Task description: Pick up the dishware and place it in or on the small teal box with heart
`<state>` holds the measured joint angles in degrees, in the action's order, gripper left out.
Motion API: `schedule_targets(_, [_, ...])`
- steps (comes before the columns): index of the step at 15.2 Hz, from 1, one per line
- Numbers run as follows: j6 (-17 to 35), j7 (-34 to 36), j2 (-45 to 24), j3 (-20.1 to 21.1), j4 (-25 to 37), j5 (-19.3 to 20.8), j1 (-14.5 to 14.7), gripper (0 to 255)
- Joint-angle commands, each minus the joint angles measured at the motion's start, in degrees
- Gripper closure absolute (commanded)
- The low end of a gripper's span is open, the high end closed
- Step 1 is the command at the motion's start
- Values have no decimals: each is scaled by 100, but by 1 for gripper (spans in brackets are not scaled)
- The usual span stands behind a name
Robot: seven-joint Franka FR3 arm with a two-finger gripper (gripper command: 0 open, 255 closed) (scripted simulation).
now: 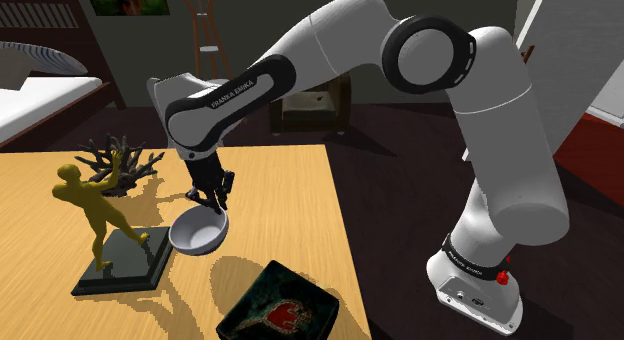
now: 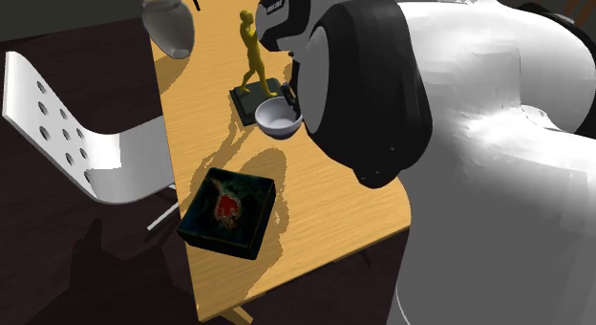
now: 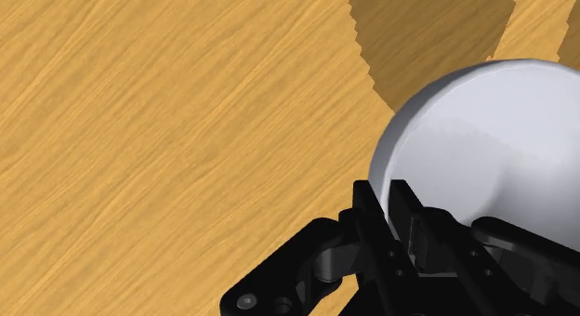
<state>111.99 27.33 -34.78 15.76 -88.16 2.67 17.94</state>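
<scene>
Above the table (image 1: 290,178) at centre frame, the gripper (image 1: 213,198) clamps the rim of the white bowl (image 1: 198,234), lifted clear. Pickup looks done; carrying it to the box (image 1: 278,306), lower centre, remains, then release.

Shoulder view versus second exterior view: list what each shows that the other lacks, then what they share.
Shoulder view, not the second: a dark branching ornament and a white-mattressed bed. Second exterior view, not the shoulder: a white perforated chair. Both: the round white bowl, the yellow figurine on its dark base, the dark square box with a red heart, the wooden table.
</scene>
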Motion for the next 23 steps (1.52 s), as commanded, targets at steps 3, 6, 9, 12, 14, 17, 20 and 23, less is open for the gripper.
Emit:
schedule_targets(3, [-247, 0, 141, 21, 109, -31, -14, 255])
schedule_targets(6, [-429, 3, 233, 35, 201, -52, -20, 255])
schedule_targets(9, [-616, 7, 316, 48, 308, -71, -24, 255])
schedule_targets(12, [-808, 12, 390, 60, 429, -88, -27, 255])
schedule_targets(14, [-939, 16, 433, 67, 518, -98, -27, 255])
schedule_targets(17, [-1140, 23, 489, 76, 665, -111, -26, 255])
schedule_targets(20, [-1346, 32, 534, 85, 828, -122, -22, 255])
schedule_targets(23, [-1142, 91, 1029, 155, 145, -237, -56, 255])
